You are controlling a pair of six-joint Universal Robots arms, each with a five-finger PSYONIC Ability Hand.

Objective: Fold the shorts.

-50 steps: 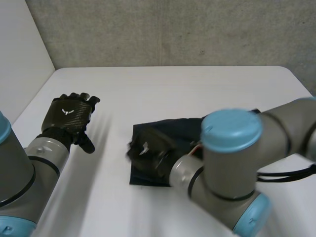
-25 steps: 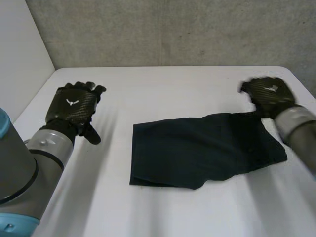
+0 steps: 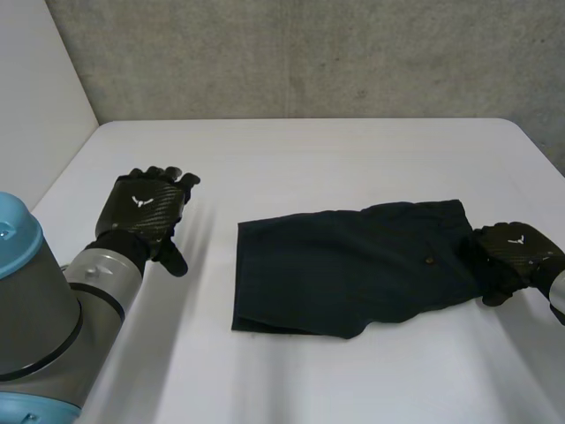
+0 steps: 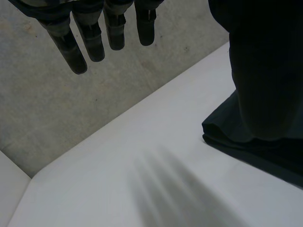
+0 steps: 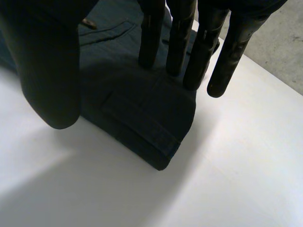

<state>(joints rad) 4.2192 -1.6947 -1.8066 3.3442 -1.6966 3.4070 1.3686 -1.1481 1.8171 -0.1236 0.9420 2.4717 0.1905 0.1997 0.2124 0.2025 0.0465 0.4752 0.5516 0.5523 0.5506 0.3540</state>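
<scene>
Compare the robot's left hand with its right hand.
The left hand is over bare table, apart from the shorts; the right hand is at one end of the shorts. The left hand's fingers have only table beneath them; the right hand's fingers reach over the shorts' corner. Both are black, with straight fingers, gripping nothing.

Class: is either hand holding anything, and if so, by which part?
Nothing is held. The left hand is open, apart from the shorts; the right hand is open over their end corner.
</scene>
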